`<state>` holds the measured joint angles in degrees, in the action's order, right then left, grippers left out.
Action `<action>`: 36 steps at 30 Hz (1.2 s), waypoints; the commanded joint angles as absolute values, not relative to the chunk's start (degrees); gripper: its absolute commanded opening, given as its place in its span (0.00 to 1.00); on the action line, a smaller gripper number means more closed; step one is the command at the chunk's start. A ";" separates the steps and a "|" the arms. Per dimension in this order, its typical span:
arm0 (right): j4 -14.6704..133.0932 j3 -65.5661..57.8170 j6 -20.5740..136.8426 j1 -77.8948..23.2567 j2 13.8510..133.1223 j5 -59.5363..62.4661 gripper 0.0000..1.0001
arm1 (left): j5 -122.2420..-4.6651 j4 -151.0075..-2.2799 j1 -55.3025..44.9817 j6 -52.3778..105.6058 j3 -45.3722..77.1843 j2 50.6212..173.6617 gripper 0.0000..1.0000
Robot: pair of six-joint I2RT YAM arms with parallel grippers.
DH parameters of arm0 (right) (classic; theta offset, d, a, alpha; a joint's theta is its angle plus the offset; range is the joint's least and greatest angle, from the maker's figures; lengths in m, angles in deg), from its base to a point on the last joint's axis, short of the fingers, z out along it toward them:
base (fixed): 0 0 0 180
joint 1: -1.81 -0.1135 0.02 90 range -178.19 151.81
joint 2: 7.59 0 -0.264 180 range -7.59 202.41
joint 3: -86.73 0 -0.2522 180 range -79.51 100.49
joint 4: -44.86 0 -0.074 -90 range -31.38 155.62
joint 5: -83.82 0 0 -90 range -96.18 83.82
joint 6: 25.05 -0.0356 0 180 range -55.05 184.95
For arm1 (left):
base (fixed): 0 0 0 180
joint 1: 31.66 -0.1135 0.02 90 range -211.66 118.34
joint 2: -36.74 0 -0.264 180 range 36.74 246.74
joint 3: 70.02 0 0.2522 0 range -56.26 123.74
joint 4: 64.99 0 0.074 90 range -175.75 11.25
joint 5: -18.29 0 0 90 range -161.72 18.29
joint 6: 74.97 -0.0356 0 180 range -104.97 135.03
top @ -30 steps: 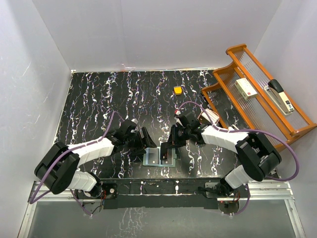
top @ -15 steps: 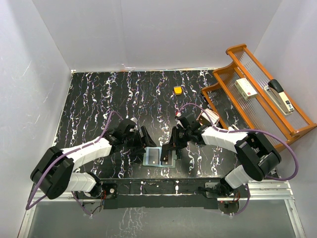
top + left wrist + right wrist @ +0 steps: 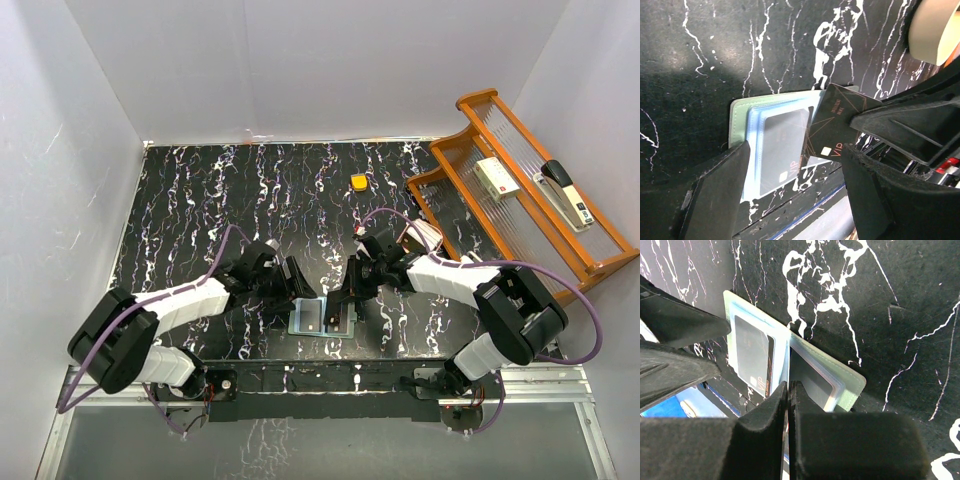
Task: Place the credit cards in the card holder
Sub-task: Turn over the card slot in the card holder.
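The card holder (image 3: 308, 318) lies open near the table's front edge, pale green with clear sleeves (image 3: 740, 120) (image 3: 847, 385). One dark card sits inside its left sleeve (image 3: 782, 145) (image 3: 752, 355). My right gripper (image 3: 345, 300) (image 3: 789, 386) is shut on a dark credit card marked VIP (image 3: 832, 122), held tilted over the holder's right half, with its lower edge at the sleeves. My left gripper (image 3: 295, 283) (image 3: 796, 152) hovers open just left of the holder, holding nothing; its fingers (image 3: 685, 320) show in the right wrist view.
A small orange block (image 3: 358, 182) lies at the back of the black marbled table. A wooden rack (image 3: 470, 102) at the right holds a stapler (image 3: 565, 193) and a white box (image 3: 497, 177). A tan roll (image 3: 935, 30) sits by the rack. The table's front edge (image 3: 320, 362) is close.
The right gripper and its card have shifted only slightly over the holder. The left gripper stays where it was, still open.
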<state>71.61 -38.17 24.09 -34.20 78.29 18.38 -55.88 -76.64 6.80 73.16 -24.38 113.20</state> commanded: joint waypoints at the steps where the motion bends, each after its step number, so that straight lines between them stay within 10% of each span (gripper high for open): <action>1: 70.46 -39.43 24.87 -34.56 77.48 16.89 0.00 | -54.05 -73.58 6.62 73.34 -26.03 114.30 0.72; 36: 70.12 -40.74 24.62 -34.58 77.40 16.62 0.00 | -52.11 -71.24 7.82 73.76 -26.01 114.87 0.71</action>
<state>70.47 -40.02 23.91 -34.20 78.14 18.47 -53.39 -73.27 7.45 73.16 -25.24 114.97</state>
